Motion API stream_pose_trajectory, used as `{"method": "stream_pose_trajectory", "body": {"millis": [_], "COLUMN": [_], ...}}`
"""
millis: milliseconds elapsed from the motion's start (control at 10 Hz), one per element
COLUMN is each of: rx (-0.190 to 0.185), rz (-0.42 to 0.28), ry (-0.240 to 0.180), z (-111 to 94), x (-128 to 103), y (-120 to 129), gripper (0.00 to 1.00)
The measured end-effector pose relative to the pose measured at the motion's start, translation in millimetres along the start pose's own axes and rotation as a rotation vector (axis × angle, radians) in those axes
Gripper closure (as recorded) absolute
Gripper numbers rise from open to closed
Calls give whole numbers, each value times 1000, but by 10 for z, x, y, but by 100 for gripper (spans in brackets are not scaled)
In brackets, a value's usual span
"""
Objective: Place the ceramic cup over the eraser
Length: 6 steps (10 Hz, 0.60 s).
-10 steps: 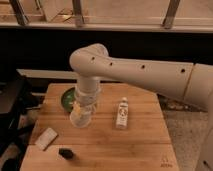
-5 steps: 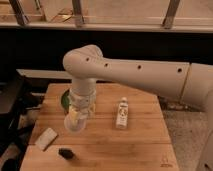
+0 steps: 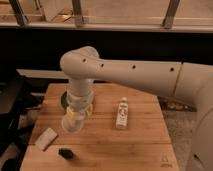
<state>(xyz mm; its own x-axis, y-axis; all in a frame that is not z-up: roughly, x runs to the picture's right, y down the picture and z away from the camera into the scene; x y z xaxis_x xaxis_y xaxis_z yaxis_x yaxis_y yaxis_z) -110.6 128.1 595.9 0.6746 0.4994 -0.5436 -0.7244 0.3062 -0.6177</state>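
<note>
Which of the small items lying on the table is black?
The eraser, at the front edge; the flat block and bottle are pale. The gripper, over the table left of the bottle, holds the ceramic cup.

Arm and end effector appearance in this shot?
Arm: smooth cream-white rounded shell, fat tubular links, bulbous joint, row of small dark dots along it; no cables visible. End effector: pale, at the arm's lower tip over the wooden table.
</note>
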Motion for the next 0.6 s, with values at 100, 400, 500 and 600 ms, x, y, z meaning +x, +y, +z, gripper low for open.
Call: {"method": "stream_pose_trajectory", "body": {"millis": [100, 400, 500, 600], "rx": [-8, -12, -10, -9], "rz": [-28, -73, -90, -107], "ry": [23, 77, 93, 112], "z": [74, 207, 219, 218], "x": [-54, -103, -92, -60], "y": [59, 118, 139, 149], "gripper": [100, 100, 100, 100]}}
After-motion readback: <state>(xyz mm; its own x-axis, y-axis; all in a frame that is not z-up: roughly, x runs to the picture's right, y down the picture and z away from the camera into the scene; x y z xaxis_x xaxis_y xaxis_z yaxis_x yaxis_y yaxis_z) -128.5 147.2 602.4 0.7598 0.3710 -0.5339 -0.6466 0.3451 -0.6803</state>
